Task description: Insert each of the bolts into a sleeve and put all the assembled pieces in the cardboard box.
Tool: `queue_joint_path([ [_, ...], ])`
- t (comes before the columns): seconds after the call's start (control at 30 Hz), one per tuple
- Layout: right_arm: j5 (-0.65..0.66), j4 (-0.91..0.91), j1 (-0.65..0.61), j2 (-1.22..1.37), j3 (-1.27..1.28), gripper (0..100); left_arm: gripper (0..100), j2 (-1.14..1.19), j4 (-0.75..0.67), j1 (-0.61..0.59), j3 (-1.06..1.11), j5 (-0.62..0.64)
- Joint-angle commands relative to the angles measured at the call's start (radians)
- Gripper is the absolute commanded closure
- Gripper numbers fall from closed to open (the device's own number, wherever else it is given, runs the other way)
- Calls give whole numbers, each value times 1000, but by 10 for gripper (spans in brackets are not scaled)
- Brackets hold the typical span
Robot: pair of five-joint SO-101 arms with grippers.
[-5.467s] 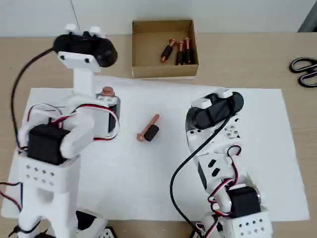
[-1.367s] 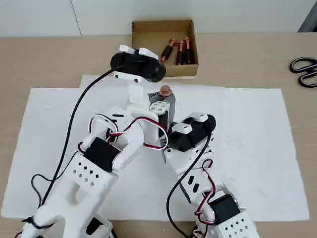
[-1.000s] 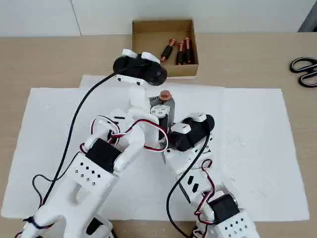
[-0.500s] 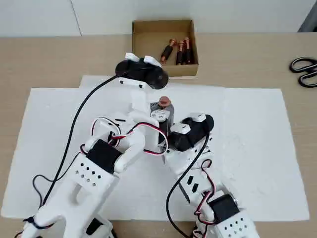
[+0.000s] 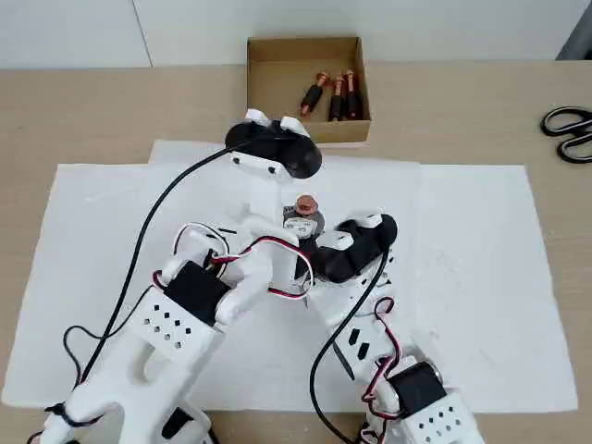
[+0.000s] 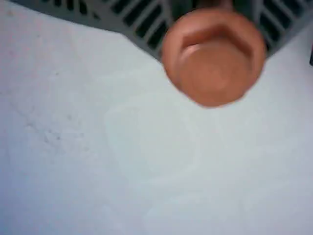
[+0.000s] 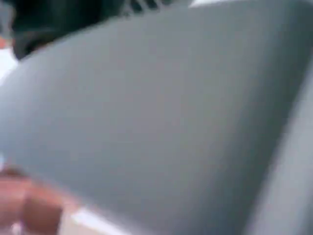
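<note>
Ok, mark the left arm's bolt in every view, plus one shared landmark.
High view: the bolt stands head up over the white paper sheet, midway across it.
Left wrist view: its copper head looms close, with the sheet behind it.
Right wrist view: a blurred copper patch may be it; cannot tell.
Landmark: the sheet, in the high and left wrist views.

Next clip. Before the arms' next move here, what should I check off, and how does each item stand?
1. Left gripper holding the copper-coloured metal bolt: ok.
2. Bolt lined up with a sleeve: cannot tell, the arms hide it.
3. Clearance between arms: not ok, the right arm crowds the left gripper.
4. Room in the open cardboard box: ok, three assembled pieces lie to one side.
5. Black-handled scissors off the white sheet: ok.
</note>
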Motion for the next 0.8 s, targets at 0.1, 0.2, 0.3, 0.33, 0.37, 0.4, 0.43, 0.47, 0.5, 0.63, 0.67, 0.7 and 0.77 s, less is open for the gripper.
queue_joint_path([
  [0.1,9,-19,1,-21,-15,995,994,-20,15,26,16,-15],
  [0.2,9,-19,1,-21,-15,995,994,-20,15,26,16,-15],
  [0.3,9,-19,1,-21,-15,995,993,-20,17,26,16,-15],
  [0.33,9,-19,1,-21,-15,995,992,-20,17,26,15,-18],
  [0.37,9,-19,1,-21,-15,995,990,-21,17,26,15,-34],
  [0.4,9,-19,1,-21,-15,995,977,-21,20,26,15,-57],
  [0.43,9,-19,1,-21,-15,995,957,-21,31,26,10,-71],
  [0.47,9,-19,1,-21,-15,995,932,-21,46,26,5,-74],
  [0.5,9,-19,1,-21,-15,995,902,-21,61,26,2,-74],
  [0.63,9,-19,1,-21,-15,995,828,-21,117,26,-21,-77],
  [0.67,9,-19,1,-21,-15,995,827,-21,117,26,-25,-78],
  [0.7,9,-19,1,-21,-15,995,827,-21,117,26,-31,-78],
  [0.77,9,-19,1,-21,-15,995,827,-21,117,21,-47,-78],
])
